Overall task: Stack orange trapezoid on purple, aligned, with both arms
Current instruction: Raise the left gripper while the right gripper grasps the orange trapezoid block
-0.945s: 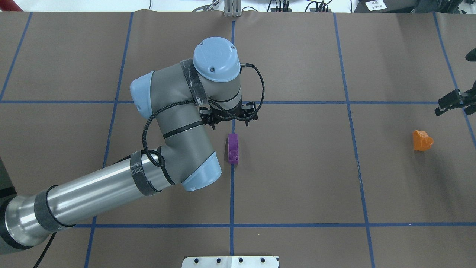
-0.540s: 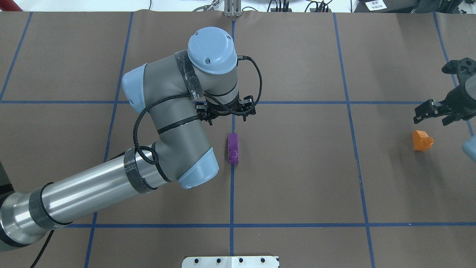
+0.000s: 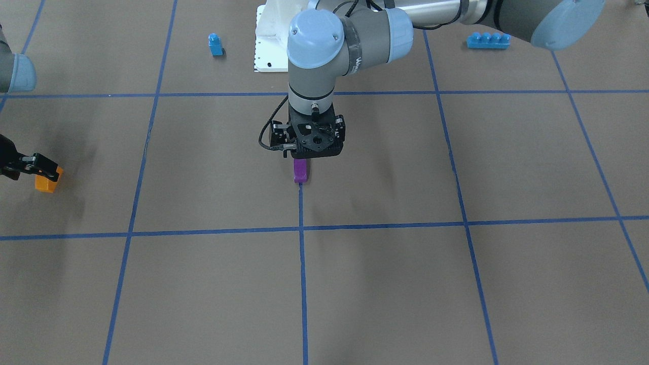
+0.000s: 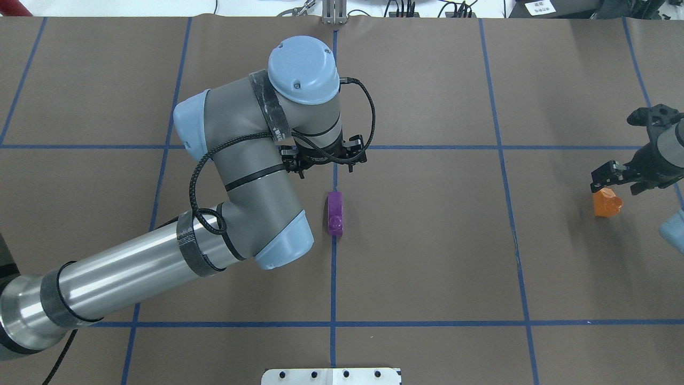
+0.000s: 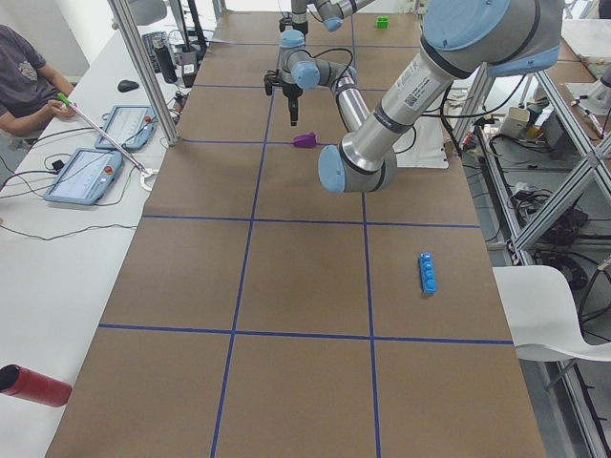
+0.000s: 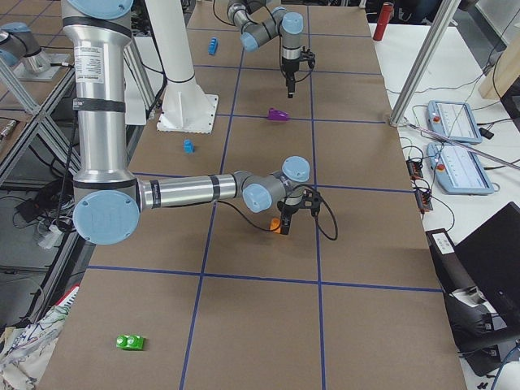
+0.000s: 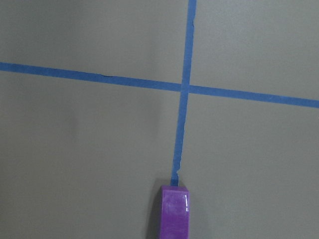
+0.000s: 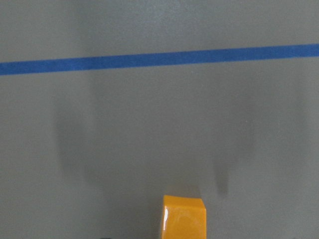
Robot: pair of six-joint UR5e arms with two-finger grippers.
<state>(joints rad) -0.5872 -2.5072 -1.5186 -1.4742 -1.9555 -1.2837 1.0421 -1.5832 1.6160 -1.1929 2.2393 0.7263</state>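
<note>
- At the middle of the bench (image 4: 427, 256), the purple (image 4: 335, 214) lies alone on a blue tape line (image 4: 333, 278). Its length runs along that line and its stud faces up. Judged: a central spot either arm can reach, with the stud left free to receive the other brick.
- My left fingers (image 4: 326, 158) hang above the bench near the purple's far end, pointing straight down and clear of it. Their links stand splayed either side of the wrist, so I read them as spread wide and holding nothing. The tips themselves are hidden beneath the wrist.
- That spread runs across the purple's narrow width. Judged: set to pinch its long flanks and steady it as the base.
- Well apart, toward my right end of the bench, the orange trapezoid (image 4: 606, 204) rests on the surface, not yet lifted.
- My right fingers (image 4: 615, 182) are low and just beside it, parted and empty. The right wrist view shows two separate finger shadows on the bench beyond the brick. Whether a tip touches it I cannot tell.
- Judged status: stacking not begun. The next move calls for centring over the orange before closing.
- A small blue brick (image 3: 215, 44) and a long blue brick (image 3: 488, 40) lie near my base, out of the work.
</note>
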